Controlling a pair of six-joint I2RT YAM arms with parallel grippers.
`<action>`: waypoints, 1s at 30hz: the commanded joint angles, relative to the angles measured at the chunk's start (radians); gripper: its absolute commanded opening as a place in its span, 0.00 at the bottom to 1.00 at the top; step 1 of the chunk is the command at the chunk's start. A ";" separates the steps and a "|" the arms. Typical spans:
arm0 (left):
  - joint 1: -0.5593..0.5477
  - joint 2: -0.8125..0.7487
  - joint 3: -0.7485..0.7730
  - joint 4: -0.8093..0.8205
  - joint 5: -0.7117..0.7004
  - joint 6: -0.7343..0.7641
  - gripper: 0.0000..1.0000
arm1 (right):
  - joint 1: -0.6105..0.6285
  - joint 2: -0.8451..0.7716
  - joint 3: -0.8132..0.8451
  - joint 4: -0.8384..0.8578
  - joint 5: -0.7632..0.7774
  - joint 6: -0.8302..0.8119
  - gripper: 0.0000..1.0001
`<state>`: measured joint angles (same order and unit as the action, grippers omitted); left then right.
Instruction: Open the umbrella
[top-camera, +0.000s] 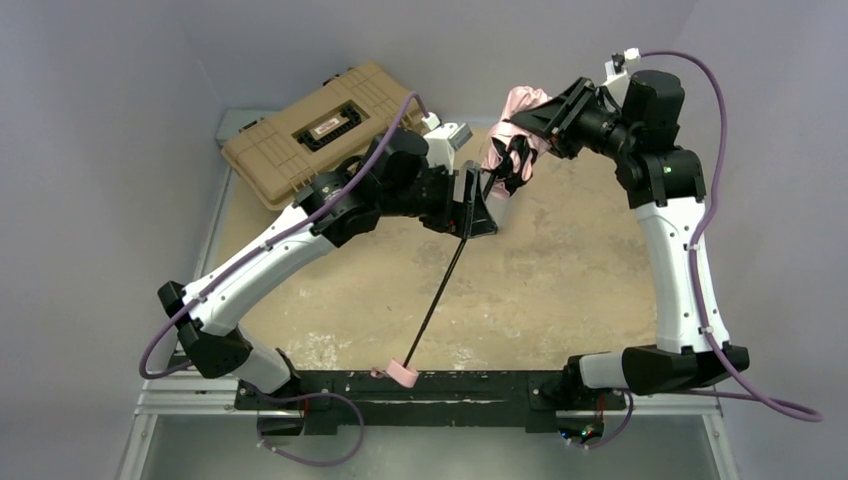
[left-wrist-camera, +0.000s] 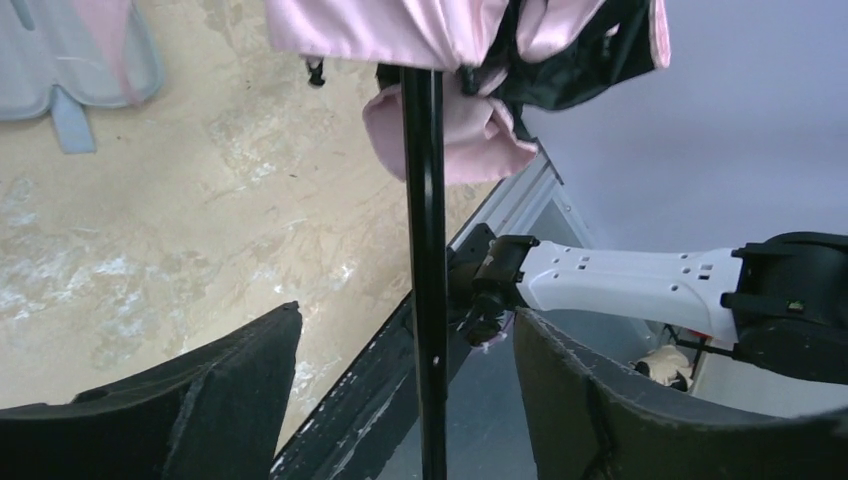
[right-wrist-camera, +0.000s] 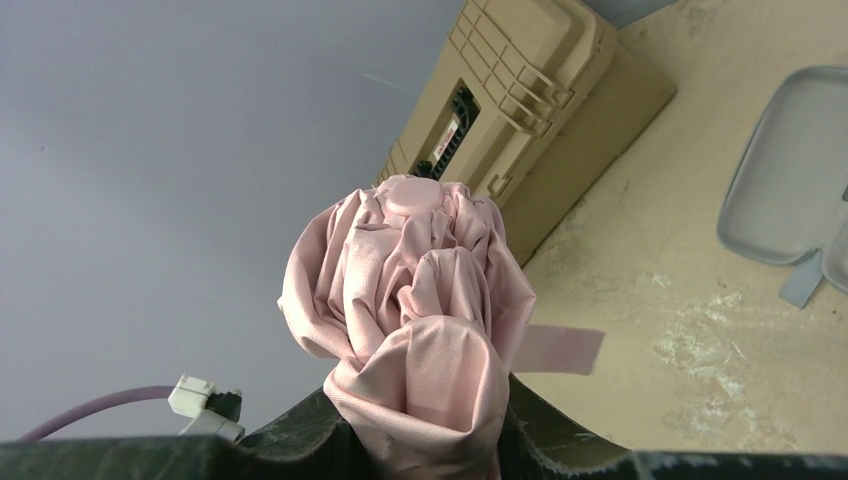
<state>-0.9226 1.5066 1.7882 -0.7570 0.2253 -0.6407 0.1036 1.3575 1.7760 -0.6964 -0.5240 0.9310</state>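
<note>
Top external shows the umbrella (top-camera: 522, 100) held up just right of the toolbox (top-camera: 320, 130), with its shaft (top-camera: 440, 290) extended away from the toolbox. The right gripper (top-camera: 520, 128) is clamped on the bunched canopy. The left gripper (top-camera: 478, 205) straddles the shaft, jaws wide and not touching it. I judge a change of hands comes next: I close the left on the shaft and let go of the canopy with the right

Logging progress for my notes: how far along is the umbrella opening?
Done: the shaft is drawn out long, with the handle at its near end. In hand: the right gripper clamps the bunched canopy; the left gripper straddles the shaft, open. Left: the canopy hasn't spread.
</note>
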 joint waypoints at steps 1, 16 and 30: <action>0.009 0.021 0.067 0.093 0.065 0.015 0.66 | 0.015 -0.030 0.007 0.058 -0.053 0.024 0.00; 0.073 0.054 0.044 0.108 0.055 -0.167 0.00 | 0.023 -0.005 -0.082 0.052 -0.125 -0.025 0.87; 0.279 0.099 0.350 -0.197 0.005 -0.092 0.00 | -0.045 -0.045 -0.034 -0.162 0.113 -0.133 0.99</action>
<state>-0.5758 1.5578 1.9579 -0.9592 0.1150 -0.7589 0.0643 1.3579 1.7241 -0.8459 -0.4641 0.8257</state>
